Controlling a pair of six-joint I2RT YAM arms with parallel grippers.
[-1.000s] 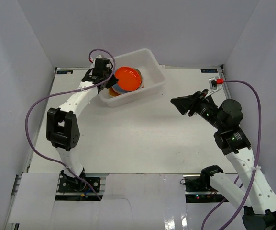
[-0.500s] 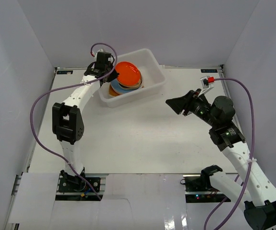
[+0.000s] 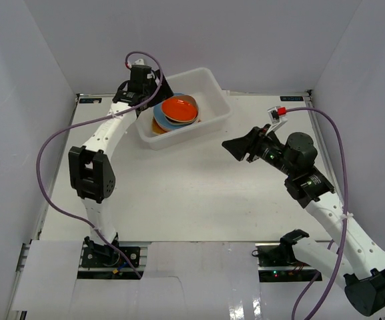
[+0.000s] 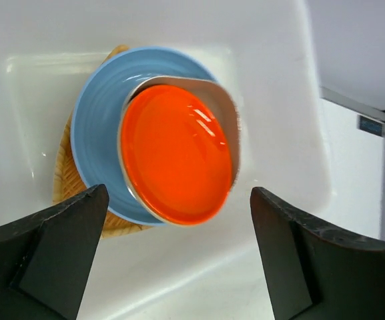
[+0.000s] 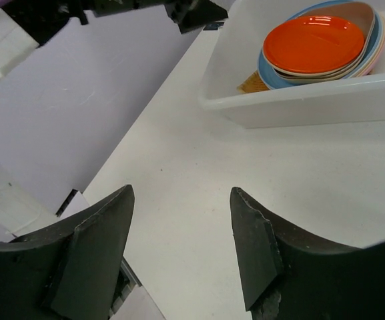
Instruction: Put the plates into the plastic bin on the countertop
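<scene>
Top external: plastic bin [image 3: 192, 131], long axis diagonal, near-left to far-right; left claw [image 4: 179, 193] and right claw [image 5: 182, 193] wide.

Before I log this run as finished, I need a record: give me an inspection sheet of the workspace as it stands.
Surface: white countertop, bare around the bin.
Job's things: plastic bin far, left of centre; stacked inside, orange plate on top, then beige plate, blue plate, wicker plate lowest.
Clutter: nothing seen.
Grippers: left gripper over the bin, fingers open, empty; right gripper above bare countertop, fingers open, empty.
Cables: purple left cable and right cable loop clear of the plates.
Surroundings: white walls on three sides.
</scene>
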